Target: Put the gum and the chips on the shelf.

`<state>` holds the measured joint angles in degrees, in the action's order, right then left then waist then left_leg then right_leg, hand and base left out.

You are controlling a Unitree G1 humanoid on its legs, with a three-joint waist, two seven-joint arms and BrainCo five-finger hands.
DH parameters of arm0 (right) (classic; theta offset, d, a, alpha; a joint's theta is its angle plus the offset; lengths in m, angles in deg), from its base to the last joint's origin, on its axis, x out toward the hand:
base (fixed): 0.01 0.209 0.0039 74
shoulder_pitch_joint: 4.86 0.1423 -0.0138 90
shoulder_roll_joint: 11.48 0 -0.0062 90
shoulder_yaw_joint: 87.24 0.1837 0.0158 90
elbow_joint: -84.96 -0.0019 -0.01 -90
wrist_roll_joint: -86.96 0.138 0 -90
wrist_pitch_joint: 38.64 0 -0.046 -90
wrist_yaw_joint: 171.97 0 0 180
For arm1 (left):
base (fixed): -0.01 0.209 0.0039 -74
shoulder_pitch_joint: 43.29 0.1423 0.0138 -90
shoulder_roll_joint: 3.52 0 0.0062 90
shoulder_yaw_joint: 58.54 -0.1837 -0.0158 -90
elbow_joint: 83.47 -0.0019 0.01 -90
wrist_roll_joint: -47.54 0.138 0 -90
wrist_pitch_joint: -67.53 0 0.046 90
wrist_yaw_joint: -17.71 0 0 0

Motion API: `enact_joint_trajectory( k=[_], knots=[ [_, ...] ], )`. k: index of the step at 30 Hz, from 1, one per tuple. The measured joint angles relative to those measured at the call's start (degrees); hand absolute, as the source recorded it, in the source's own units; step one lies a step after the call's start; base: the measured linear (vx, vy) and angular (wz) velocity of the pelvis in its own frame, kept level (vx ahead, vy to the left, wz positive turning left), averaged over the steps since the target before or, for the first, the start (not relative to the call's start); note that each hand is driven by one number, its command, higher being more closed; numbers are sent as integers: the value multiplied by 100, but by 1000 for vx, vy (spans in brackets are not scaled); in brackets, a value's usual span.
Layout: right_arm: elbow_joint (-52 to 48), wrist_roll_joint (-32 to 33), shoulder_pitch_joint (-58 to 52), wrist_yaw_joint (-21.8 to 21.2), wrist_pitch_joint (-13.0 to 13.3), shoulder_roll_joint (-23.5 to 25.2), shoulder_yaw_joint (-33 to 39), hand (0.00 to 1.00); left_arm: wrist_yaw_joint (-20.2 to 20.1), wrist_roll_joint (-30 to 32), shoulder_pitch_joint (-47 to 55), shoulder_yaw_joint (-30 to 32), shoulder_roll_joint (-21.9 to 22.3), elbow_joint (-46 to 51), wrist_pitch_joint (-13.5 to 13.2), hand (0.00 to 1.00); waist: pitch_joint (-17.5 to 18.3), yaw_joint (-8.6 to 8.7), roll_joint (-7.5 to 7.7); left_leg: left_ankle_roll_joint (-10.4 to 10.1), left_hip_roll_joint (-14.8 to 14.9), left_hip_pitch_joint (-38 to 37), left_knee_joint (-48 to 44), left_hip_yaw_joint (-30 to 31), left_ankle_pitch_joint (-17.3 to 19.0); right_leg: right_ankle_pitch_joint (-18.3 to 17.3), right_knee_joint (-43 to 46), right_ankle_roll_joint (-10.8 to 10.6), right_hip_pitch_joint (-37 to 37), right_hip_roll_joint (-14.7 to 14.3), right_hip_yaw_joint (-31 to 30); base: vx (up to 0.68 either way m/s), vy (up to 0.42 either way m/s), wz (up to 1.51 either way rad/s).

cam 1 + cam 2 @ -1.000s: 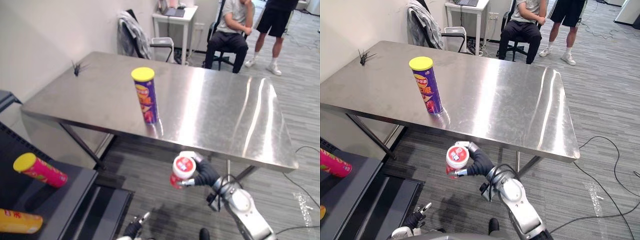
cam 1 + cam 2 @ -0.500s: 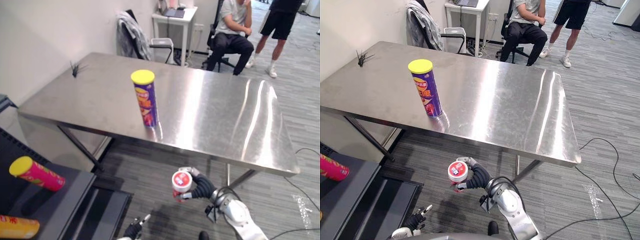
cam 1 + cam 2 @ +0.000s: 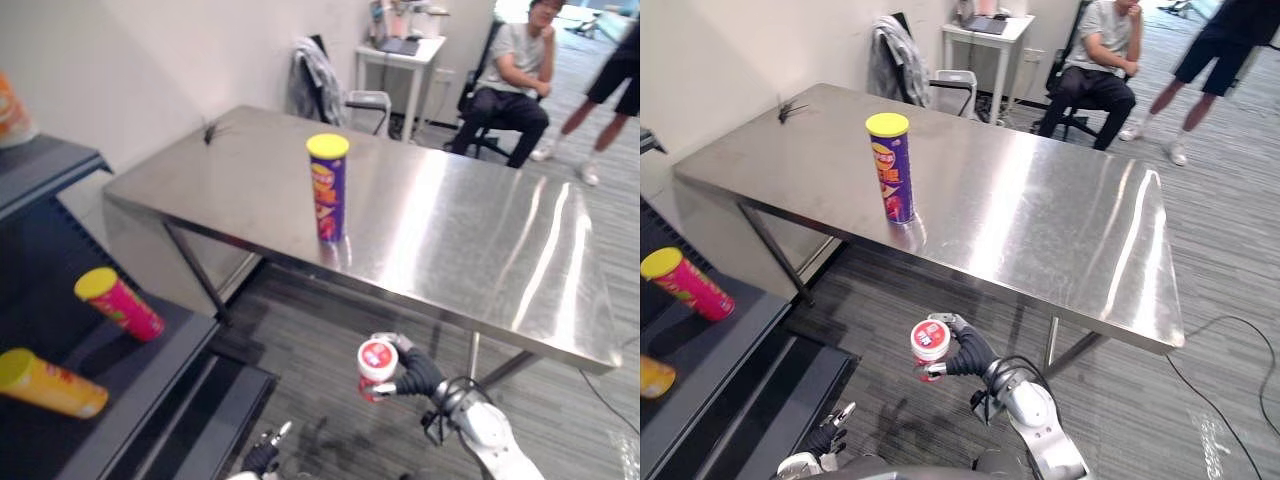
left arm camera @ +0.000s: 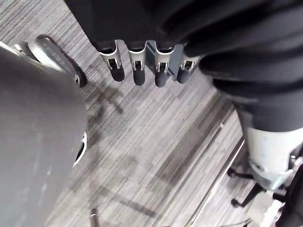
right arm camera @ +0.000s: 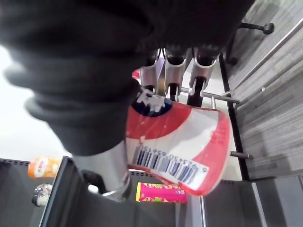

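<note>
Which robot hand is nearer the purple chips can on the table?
Right. The right robot hand, holding the gum tub, is below the can, off the table edge; the left robot hand hangs farther down.

Chips can (image 3: 328,188) on table (image 3: 470,240), shelf (image 3: 160,362) at left

A purple can (image 3: 894,168) stands on the shiny table (image 3: 1040,230). A pink can (image 3: 120,305) and a yellow can (image 3: 50,382) stand on the dark shelf (image 3: 160,348) beside the table.

Legible print: gum tub (image 5: 190,131) barcode (image 5: 168,165)
</note>
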<state>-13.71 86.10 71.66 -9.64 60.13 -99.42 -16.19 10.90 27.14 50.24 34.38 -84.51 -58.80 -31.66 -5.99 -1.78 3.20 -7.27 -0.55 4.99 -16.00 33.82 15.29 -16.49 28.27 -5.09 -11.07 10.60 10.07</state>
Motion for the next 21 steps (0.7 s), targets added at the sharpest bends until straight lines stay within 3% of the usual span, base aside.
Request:
enact_joint_trajectory(
  k=[2,3,4,6,7,8,9,10,11,12,13,14,15,16,18,21],
  knots=[
    [-21,219,-95,17,-3,-78,143,100,-26,-188,-1,49,-45,29,22,0,-53,10,31,43,39,104,142,-41,-111,-207,275,27,-94,179,225,-71,-138,72],
    [-29,300,-164,28,-5,-116,240,100,-27,-201,-43,64,-47,30,50,0,-96,22,110,242,140,220,230,-346,-238,-272,347,39,-122,276,347,-81,-153,93],
    [-28,355,-205,63,-15,-200,349,100,-17,-246,-98,83,-50,56,56,0,-119,18,35,722,374,449,352,-1311,-563,-323,421,91,-171,422,551,-59,-125,86],
    [-28,357,-181,96,-40,-258,445,100,12,-375,-86,84,-53,99,60,0,-140,-2,102,1220,578,483,700,-2485,-956,-272,379,214,-260,500,673,-27,-92,55],
    [-64,361,-139,109,-45,-171,517,100,33,-396,-99,92,-100,164,66,0,-140,22,139,1431,872,627,596,-3361,-1002,-167,299,213,-341,641,888,-16,-48,59],
    [-83,364,-140,119,-44,-127,570,100,36,-410,-95,80,-113,204,67,0,-151,67,127,1374,1059,912,-51,-3776,-939,-159,315,202,-362,714,1016,28,-22,89],
    [-82,364,-151,165,-65,-121,735,100,126,-415,-95,70,-108,313,39,0,-136,112,1,1438,1327,1212,-1210,-4345,-952,-165,389,211,-340,785,1291,44,-49,79],
    [-82,363,-146,190,-76,-184,802,100,160,-408,-63,45,-114,382,50,0,-131,119,-88,1406,1461,1264,-1409,-4663,-985,-178,481,216,-294,757,1413,74,-80,124],
    [-62,363,-157,230,-94,-175,928,100,181,-401,-3,-164,-145,627,54,0,-140,218,-129,1663,1528,1433,-1468,-5222,-1247,-231,576,320,-302,803,1565,-21,-135,136],
    [-56,363,-232,219,-109,-153,955,100,167,-346,54,-281,-202,793,19,0,-120,283,-40,1529,1278,1270,-516,-5230,-1790,-225,221,441,-340,646,1631,-58,-174,161],
    [-116,365,-293,218,-98,-81,979,100,160,-301,-15,-281,-230,798,33,0,-68,370,96,1480,1126,1147,-140,-5196,-1908,-131,-155,524,-265,641,1737,-74,-220,159],
    [-255,369,-448,217,-66,-69,1121,100,167,-72,-51,-330,-132,675,65,0,-72,392,-21,1136,1293,1047,-519,-5655,-1615,51,-351,430,-64,754,2286,-11,-143,161],
    [-275,368,-541,218,-74,-70,1288,100,152,165,-46,-432,-69,631,65,0,-78,410,-35,877,1400,817,-594,-6017,-1552,65,-296,440,-26,855,2575,9,-75,150],
    [-274,364,-599,214,-82,-69,1373,100,160,327,-74,-474,-32,587,73,0,-79,444,-97,843,1401,652,-487,-6113,-1624,64,-271,442,42,905,2751,6,35,157],
    [-264,349,-770,217,-136,-105,1649,100,169,783,-94,-643,53,536,104,0,-48,491,-276,477,1133,252,395,-6241,-1949,70,-221,429,256,1121,3280,-18,113,143],
    [-264,343,-747,218,-136,-73,1639,100,189,827,-92,-642,44,415,106,0,-49,475,-277,352,978,208,798,-6157,-2061,98,-231,376,438,1204,3634,-43,96,82]
  ],
)
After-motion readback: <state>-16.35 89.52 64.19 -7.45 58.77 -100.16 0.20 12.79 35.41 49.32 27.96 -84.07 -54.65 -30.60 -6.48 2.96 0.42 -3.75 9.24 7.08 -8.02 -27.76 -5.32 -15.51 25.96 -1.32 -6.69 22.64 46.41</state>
